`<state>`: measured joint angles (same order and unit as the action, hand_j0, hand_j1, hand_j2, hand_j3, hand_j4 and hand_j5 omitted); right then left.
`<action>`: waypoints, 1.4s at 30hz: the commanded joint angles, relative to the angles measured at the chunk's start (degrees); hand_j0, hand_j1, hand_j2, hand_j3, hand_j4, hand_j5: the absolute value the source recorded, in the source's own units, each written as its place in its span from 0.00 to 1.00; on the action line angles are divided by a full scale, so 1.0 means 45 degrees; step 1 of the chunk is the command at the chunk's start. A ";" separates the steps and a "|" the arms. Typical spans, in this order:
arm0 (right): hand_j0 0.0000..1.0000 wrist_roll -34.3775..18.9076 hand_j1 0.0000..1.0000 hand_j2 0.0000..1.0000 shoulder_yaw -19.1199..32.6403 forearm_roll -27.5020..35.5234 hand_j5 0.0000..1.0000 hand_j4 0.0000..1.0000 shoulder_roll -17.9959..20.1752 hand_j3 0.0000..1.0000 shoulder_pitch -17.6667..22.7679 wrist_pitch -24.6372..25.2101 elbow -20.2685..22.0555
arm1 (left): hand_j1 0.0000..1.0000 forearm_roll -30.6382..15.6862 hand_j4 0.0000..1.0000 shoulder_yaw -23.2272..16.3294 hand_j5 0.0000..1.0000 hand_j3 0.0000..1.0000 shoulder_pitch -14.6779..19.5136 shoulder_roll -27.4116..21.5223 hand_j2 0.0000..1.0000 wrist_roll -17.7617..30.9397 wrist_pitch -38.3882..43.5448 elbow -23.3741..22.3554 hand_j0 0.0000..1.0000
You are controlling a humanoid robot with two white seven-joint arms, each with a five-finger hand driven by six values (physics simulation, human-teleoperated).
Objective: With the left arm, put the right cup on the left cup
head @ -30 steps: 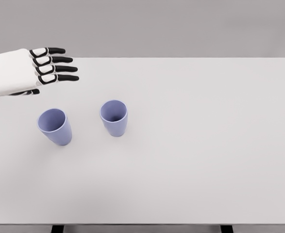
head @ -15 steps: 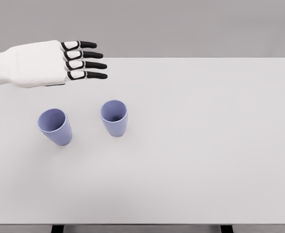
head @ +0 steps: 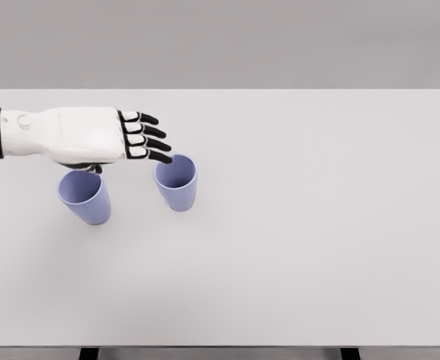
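Over the left half of the table (head: 317, 225), we had brought our hand down to the right cup.

From the left edge our left hand (head: 103, 136) reached in; within the last second it had dropped from the far edge of the table and moved rightward, so that it lay above the left cup (head: 84, 196), hiding part of that cup's rim. Its fingers (head: 146, 142) were extended and slightly spread, holding nothing, with the tips at the far-left rim of the right cup (head: 176, 182); whether they touched it we could not tell. We judged the reach nearly done and the grasp not yet made. Both cups stood upright near each other, mouths up, long axes vertical, neither having moved.
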<state>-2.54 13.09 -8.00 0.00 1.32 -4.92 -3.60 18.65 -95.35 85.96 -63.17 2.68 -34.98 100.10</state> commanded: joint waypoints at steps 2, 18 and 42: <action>1.00 -0.0002 1.00 1.00 0.0000 0.0000 1.00 1.00 -0.0001 1.00 0.0000 0.0000 -0.0002 | 1.00 -0.0785 1.00 0.0290 1.00 1.00 0.0039 0.0287 1.00 0.2099 -0.0004 0.0196 1.00; 1.00 -0.0002 1.00 1.00 0.0000 0.0000 1.00 1.00 -0.0001 1.00 0.0000 0.0000 -0.0002 | 1.00 -0.2582 1.00 0.0271 1.00 1.00 0.1348 0.2532 1.00 0.6553 -0.0004 0.0294 1.00; 1.00 -0.0002 1.00 1.00 0.0000 0.0000 1.00 1.00 -0.0001 1.00 0.0000 0.0000 -0.0002 | 1.00 -0.3344 1.00 0.0622 1.00 1.00 0.1133 0.3684 1.00 0.7183 -0.0004 -0.1541 1.00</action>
<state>-2.54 13.10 -8.00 0.00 1.32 -4.92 -3.59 3.57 -92.60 90.97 -47.03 35.02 -35.13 95.39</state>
